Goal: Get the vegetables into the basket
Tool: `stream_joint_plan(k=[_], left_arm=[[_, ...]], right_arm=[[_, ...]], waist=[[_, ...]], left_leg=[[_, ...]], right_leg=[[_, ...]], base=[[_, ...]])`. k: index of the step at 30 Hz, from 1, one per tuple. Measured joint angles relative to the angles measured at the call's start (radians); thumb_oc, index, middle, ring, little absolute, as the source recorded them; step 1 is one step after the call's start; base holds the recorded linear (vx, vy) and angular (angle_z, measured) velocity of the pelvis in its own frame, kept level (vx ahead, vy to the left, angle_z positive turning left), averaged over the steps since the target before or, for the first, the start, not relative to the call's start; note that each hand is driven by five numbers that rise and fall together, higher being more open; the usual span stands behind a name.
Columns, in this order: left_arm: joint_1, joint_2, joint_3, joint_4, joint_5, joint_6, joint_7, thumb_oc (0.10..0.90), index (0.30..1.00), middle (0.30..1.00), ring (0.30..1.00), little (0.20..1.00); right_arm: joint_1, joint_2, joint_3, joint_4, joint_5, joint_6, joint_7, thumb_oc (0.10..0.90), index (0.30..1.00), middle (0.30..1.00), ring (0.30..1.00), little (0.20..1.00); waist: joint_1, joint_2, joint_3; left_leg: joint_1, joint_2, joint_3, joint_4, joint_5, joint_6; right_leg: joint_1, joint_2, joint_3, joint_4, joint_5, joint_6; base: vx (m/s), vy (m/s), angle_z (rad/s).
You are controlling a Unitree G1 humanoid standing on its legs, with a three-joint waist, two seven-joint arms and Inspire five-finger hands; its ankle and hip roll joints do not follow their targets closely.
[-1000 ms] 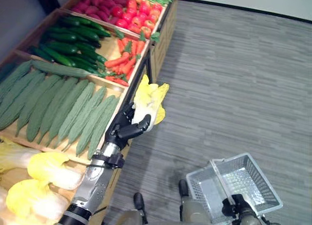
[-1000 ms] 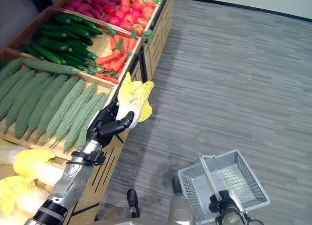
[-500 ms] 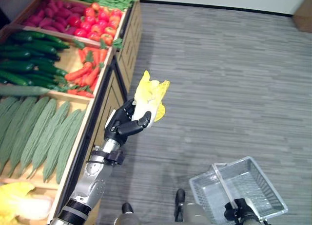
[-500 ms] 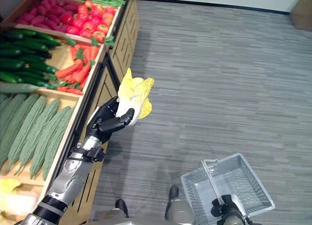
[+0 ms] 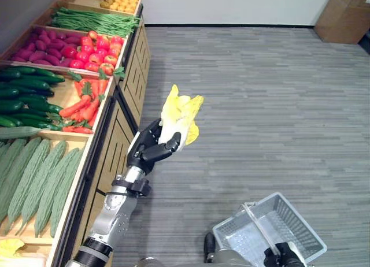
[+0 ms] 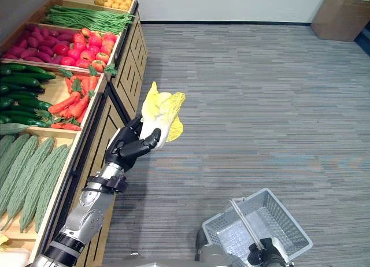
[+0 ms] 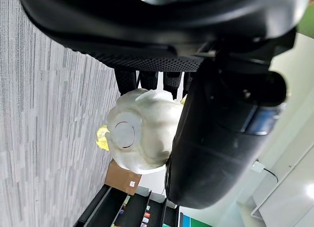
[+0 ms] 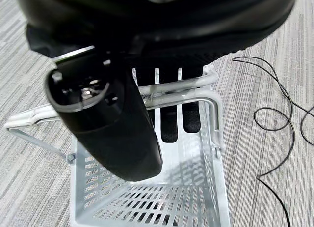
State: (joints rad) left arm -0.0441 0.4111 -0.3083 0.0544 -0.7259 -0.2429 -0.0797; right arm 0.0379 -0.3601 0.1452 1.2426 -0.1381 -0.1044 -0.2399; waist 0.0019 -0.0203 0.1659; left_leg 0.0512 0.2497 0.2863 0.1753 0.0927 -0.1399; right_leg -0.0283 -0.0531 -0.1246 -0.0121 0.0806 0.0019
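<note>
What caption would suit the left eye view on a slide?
Left hand holds a yellow cabbage above the floor beside the vegetable stand, while the right hand grips the basket handle.

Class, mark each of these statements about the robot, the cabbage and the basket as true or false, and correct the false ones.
1. The left robot hand grips a yellow cabbage. True.
2. The cabbage lies inside the basket. False: it is held up over the floor, away from the basket.
3. The right robot hand holds the basket by its handle. True.
4. The basket already holds carrots. False: it holds no vegetables; the carrots are on the shelf.
</note>
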Motion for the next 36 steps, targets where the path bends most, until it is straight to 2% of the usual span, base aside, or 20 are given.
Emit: stream_joint_plan(k=[1,2,3,5,6,7,9,10,15,20,21,23,25,26,28,31,34,36], left_arm=[[0.0,0.0,-0.006,-0.001,0.0,0.0,-0.001,0.4,0.3,0.3,0.3,0.3],[0.0,0.003,-0.015,-0.003,0.0,0.0,-0.008,0.4,0.3,0.3,0.3,0.3],[-0.003,-0.003,-0.021,-0.003,0.001,0.0,-0.009,0.4,0.3,0.3,0.3,0.3],[-0.002,-0.01,-0.035,-0.003,0.001,0.001,-0.011,0.4,0.3,0.3,0.3,0.3],[-0.003,-0.006,-0.039,-0.004,0.001,0.001,-0.013,0.4,0.3,0.3,0.3,0.3],[-0.006,-0.001,-0.038,-0.005,0.001,0.001,-0.011,0.4,0.3,0.3,0.3,0.3],[0.014,0.036,-0.041,-0.005,0.001,0.003,-0.009,0.4,0.3,0.3,0.3,0.3],[0.025,0.05,-0.043,-0.005,0.001,0.005,-0.009,0.4,0.3,0.3,0.3,0.3],[0.041,0.084,-0.044,-0.005,0.036,0.016,-0.011,0.4,0.3,0.3,0.3,0.3],[0.01,0.198,-0.061,-0.006,0.224,0.017,-0.009,0.4,0.3,0.3,0.3,0.3],[-0.03,0.262,-0.104,-0.01,0.3,0.016,-0.01,0.4,0.3,0.3,0.3,0.3],[-0.061,0.305,-0.133,-0.02,0.381,0.013,-0.012,0.4,0.3,0.3,0.3,0.3],[-0.154,0.364,-0.229,-0.038,0.525,-0.002,-0.006,0.4,0.3,0.3,0.3,0.3],[-0.16,0.367,-0.238,-0.041,0.532,-0.002,-0.004,0.4,0.3,0.3,0.3,0.3],[-0.233,0.382,-0.321,-0.071,0.64,-0.047,0.01,0.4,0.3,0.3,0.3,0.3],[-0.348,0.395,-0.432,-0.095,0.751,-0.077,0.012,0.4,0.3,0.3,0.3,0.3],[-0.409,0.384,-0.472,-0.098,0.828,-0.12,0.018,0.4,0.3,0.3,0.3,0.3],[-0.434,0.376,-0.488,-0.097,0.862,-0.126,0.032,0.4,0.3,0.3,0.3,0.3]], right_arm=[[0.002,-0.011,0.003,-0.015,0.0,0.004,0.0,0.4,0.3,0.3,0.3,0.3],[0.003,-0.036,0.004,-0.038,0.0,-0.003,-0.002,0.4,0.3,0.3,0.3,0.3],[-0.017,-0.053,-0.001,-0.047,0.0,-0.007,-0.006,0.4,0.3,0.3,0.3,0.3],[-0.018,-0.089,0.0,-0.091,-0.004,-0.007,-0.005,0.4,0.3,0.3,0.3,0.3],[-0.013,-0.104,0.0,-0.129,-0.004,-0.007,-0.01,0.4,0.3,0.3,0.3,0.3],[-0.017,-0.103,0.001,-0.143,-0.005,-0.012,-0.015,0.4,0.3,0.3,0.3,0.3],[-0.025,-0.107,0.001,-0.174,-0.015,-0.014,-0.016,0.4,0.3,0.3,0.3,0.3],[-0.033,-0.113,0.001,-0.174,-0.019,-0.014,-0.016,0.4,0.3,0.3,0.3,0.3],[-0.072,-0.177,0.022,-0.228,-0.053,-0.005,-0.016,0.4,0.3,0.3,0.3,0.3],[-0.123,-0.288,0.039,-0.396,-0.083,-0.002,-0.023,0.4,0.3,0.3,0.3,0.3],[-0.161,-0.312,0.057,-0.401,-0.083,-0.002,-0.024,0.4,0.3,0.3,0.3,0.3],[-0.197,-0.321,0.061,-0.419,-0.083,-0.006,-0.024,0.4,0.3,0.3,0.3,0.3],[-0.237,-0.346,0.11,-0.479,-0.083,-0.013,-0.019,0.4,0.3,0.3,0.3,0.3],[-0.237,-0.348,0.112,-0.488,-0.083,-0.014,-0.019,0.4,0.3,0.3,0.3,0.3],[-0.268,-0.353,0.159,-0.555,-0.081,-0.059,-0.02,0.4,0.3,0.3,0.3,0.3],[-0.336,-0.354,0.23,-0.553,-0.08,-0.06,-0.02,0.4,0.3,0.3,0.3,0.3],[-0.396,-0.354,0.272,-0.551,-0.081,-0.064,-0.02,0.4,0.3,0.3,0.3,0.3],[-0.431,-0.354,0.294,-0.54,-0.082,-0.064,-0.021,0.4,0.3,0.3,0.3,0.3]], waist=[[-0.001,-0.003,0.001],[0.008,0.007,0.0],[-0.006,0.024,0.004],[-0.007,0.066,0.001],[-0.018,0.083,0.001],[-0.018,0.08,0.002],[-0.013,0.048,0.015],[-0.013,0.048,0.016],[0.007,0.05,0.015],[0.011,0.051,0.014],[0.014,0.051,0.014],[0.014,0.052,0.013],[0.017,0.052,0.012],[0.018,0.052,0.012],[0.012,0.053,0.011],[0.01,0.052,0.01],[0.007,0.053,0.009],[0.007,0.053,0.009]], left_leg=[[-0.003,-0.022,-0.057,-0.021,-0.017,-0.015],[0.007,-0.071,-0.137,-0.121,-0.032,-0.018],[0.002,-0.092,-0.136,-0.166,-0.021,-0.002],[0.014,-0.103,-0.124,-0.226,0.001,0.037],[0.024,-0.094,-0.083,-0.257,-0.034,0.046],[0.025,-0.103,-0.078,-0.262,-0.037,0.055],[0.024,-0.131,-0.052,-0.263,-0.042,0.064],[0.029,-0.136,-0.043,-0.263,-0.042,0.065],[0.057,-0.149,-0.029,-0.263,-0.049,0.076],[0.068,-0.15,-0.032,-0.263,-0.05,0.078],[0.067,-0.149,-0.034,-0.263,-0.05,0.078],[0.067,-0.148,-0.034,-0.263,-0.05,0.077],[0.065,-0.148,-0.036,-0.263,-0.048,0.075],[0.065,-0.148,-0.035,-0.263,-0.048,0.075],[0.066,-0.148,-0.035,-0.263,-0.046,0.075],[0.066,-0.148,-0.033,-0.263,-0.046,0.075],[0.068,-0.146,-0.032,-0.263,-0.046,0.075],[0.069,-0.146,-0.031,-0.263,-0.046,0.075]], right_leg=[[0.0,-0.005,0.015,-0.01,0.003,-0.001],[-0.011,-0.017,0.033,-0.026,0.01,-0.002],[-0.012,-0.014,0.033,-0.035,0.02,0.004],[-0.009,0.012,0.039,-0.049,0.031,0.02],[-0.013,0.024,0.035,-0.05,0.035,0.026],[-0.019,0.014,0.029,-0.051,0.034,0.033],[-0.019,-0.017,0.022,-0.074,0.066,0.055],[-0.019,-0.021,0.031,-0.074,0.074,0.063],[0.003,-0.031,0.04,-0.074,0.086,0.058],[0.016,-0.033,0.036,-0.075,0.085,0.059],[0.017,-0.033,0.033,-0.075,0.085,0.06],[0.018,-0.033,0.033,-0.077,0.083,0.062],[0.015,-0.032,0.033,-0.078,0.078,0.07],[0.015,-0.032,0.033,-0.077,0.078,0.07],[0.014,-0.032,0.034,-0.075,0.081,0.066],[0.014,-0.031,0.035,-0.075,0.086,0.06],[0.014,-0.029,0.036,-0.074,0.087,0.059],[0.014,-0.028,0.036,-0.074,0.087,0.059]], base=[[0.01,0.012,-0.28],[0.02,0.025,-0.25],[0.06,0.113,-0.34],[0.05,0.111,-0.23],[0.01,0.031,-0.16],[0.01,0.103,-0.16],[0.02,0.143,-0.27],[0.03,0.109,-0.27],[0.04,0.077,-0.08],[0.03,0.031,0.04],[0.02,0.011,0.07],[0.01,0.003,0.03],[0.0,0.0,0.0],[0.0,-0.016,-0.04],[0.0,0.0,0.0],[0.0,0.0,0.0],[0.0,-0.004,-0.01],[0.0,0.0,0.0]])
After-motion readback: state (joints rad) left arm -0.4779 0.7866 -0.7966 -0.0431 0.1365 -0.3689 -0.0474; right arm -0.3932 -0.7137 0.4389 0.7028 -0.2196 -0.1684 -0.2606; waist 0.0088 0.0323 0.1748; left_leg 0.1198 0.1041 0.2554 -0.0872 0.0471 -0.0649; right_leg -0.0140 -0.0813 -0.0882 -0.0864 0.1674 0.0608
